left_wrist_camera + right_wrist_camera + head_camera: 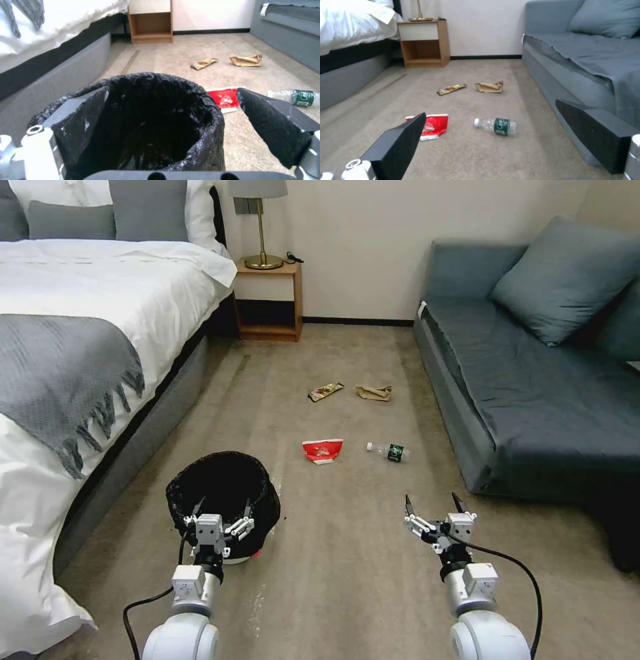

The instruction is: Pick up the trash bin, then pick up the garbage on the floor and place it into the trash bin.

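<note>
Carpeted bedroom floor (347,553), trash bin (223,500) rim between left hand (223,508) fingers

Bedroom, hotel-like: bed (80,333) with white sheets, grey throw (60,380) and pillows (100,207); wooden nightstand (270,300) with brass lamp (260,220) by the wall; grey sofa (533,393) with cushion (567,280) opposite; beige carpet (333,567) between them.

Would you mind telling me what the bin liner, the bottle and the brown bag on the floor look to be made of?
The trash bin liner looks like thin glossy black plastic film, judging by its crinkles and sheen. The bottle seems clear plastic, see-through with a dark green label. The brown bag appears matte paper, creased and crumpled.
</note>
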`<state>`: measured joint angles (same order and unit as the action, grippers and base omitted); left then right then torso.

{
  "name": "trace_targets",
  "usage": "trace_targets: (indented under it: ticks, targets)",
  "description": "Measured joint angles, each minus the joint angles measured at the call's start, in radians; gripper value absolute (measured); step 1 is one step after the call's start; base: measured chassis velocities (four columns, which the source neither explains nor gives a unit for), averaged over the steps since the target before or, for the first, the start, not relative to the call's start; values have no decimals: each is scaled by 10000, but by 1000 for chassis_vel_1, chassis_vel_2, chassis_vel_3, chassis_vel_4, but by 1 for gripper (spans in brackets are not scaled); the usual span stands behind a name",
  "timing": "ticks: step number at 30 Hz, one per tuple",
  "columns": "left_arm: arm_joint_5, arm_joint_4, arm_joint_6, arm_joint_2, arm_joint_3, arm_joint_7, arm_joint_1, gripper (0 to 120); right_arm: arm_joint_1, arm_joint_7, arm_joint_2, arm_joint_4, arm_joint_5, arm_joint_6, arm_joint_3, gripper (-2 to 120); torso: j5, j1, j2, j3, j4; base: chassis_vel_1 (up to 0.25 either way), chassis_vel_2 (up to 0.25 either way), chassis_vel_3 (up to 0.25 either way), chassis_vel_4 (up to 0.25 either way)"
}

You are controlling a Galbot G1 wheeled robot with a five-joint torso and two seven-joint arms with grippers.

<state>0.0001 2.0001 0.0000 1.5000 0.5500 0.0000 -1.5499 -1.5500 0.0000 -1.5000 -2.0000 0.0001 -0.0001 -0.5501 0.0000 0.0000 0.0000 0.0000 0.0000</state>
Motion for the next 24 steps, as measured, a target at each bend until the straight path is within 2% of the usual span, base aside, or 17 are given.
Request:
trace_targets:
  ticks: [24]
  targets:
    - [0, 0, 0, 0, 0, 0, 0, 100, 0, 0, 0, 0, 0, 0, 0, 100, 0, 0, 0, 0, 0, 0, 0, 0, 0]
